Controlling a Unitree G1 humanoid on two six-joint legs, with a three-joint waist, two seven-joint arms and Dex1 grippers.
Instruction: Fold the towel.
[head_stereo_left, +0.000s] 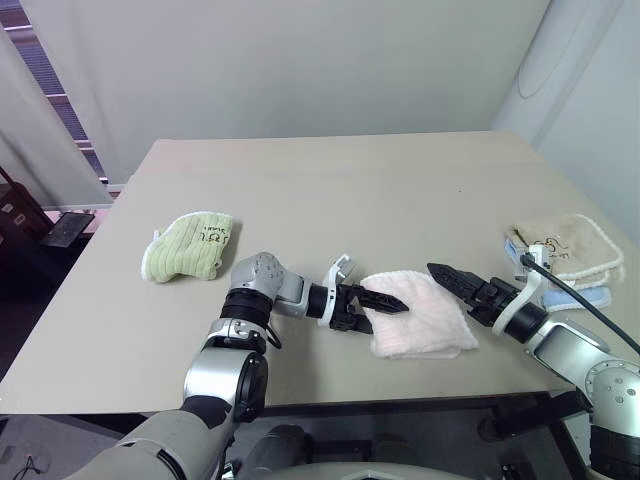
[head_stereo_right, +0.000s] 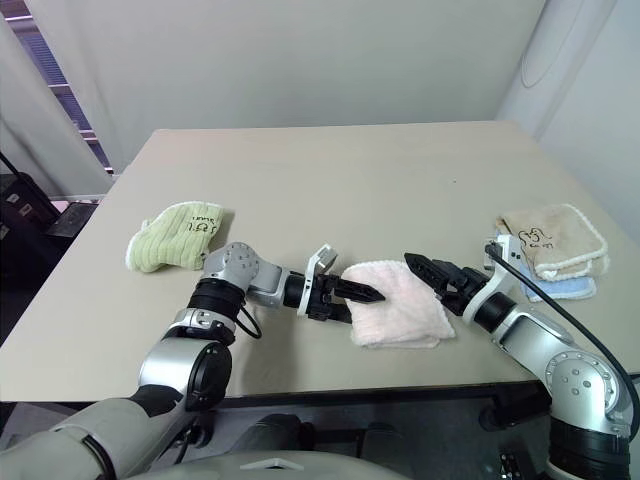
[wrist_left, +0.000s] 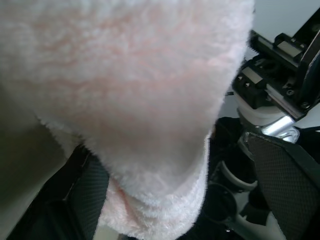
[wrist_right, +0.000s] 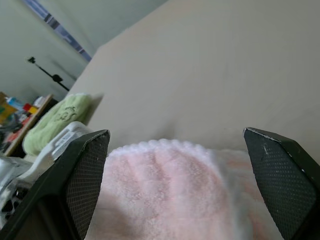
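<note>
On beige tabletop (head_stereo_left: 330, 190), left gripper (head_stereo_left: 385, 303) is closing on the folded pale pink terry towel's (head_stereo_left: 425, 320) edge, right gripper (wrist_right: 175, 175) gaping; best carry that edge square across.

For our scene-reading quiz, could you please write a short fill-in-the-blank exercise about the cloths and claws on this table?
1. The towel between the two claws is pale ____.
2. The folded cloth at the table's left side is light ____.
3. The right claw has its jaws spread ____ over the towel.
4. The beige cloth lies stacked on a ____ one.

Missing words: pink; green; open; blue
</note>
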